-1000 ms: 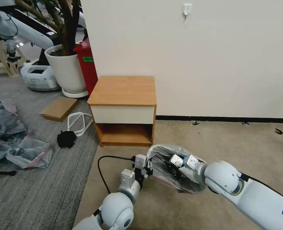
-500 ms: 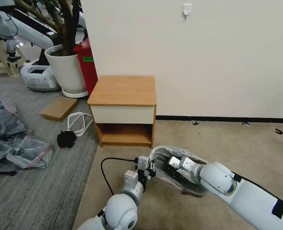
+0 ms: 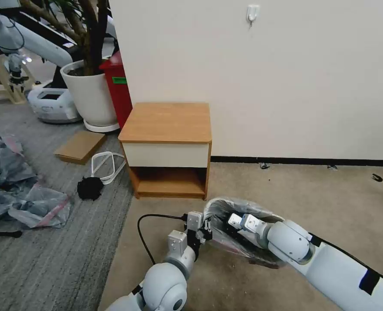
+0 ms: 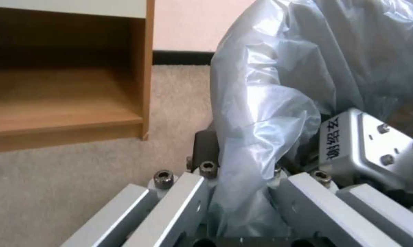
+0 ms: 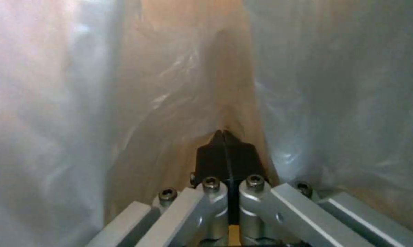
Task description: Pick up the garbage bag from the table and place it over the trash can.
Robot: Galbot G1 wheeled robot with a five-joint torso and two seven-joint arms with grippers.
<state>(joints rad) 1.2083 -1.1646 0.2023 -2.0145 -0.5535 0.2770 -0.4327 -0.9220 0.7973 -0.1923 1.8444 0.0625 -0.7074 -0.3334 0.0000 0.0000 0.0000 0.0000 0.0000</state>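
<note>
The bag [image 3: 237, 231] hangs low over the floor, in front of the table [image 3: 167, 122]. The left claw [image 3: 205, 229] pinches its edge, closed on the plastic, while the right claw [image 5: 226, 151], fingers pressed together, reaches inside, probably to spread the mouth open.

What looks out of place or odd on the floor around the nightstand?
Loose things lie on the grey carpet left of the table: a heap of crumpled plastic bags, a flat cardboard piece, a white loop and a black clump. They look dropped, not put away.
</note>
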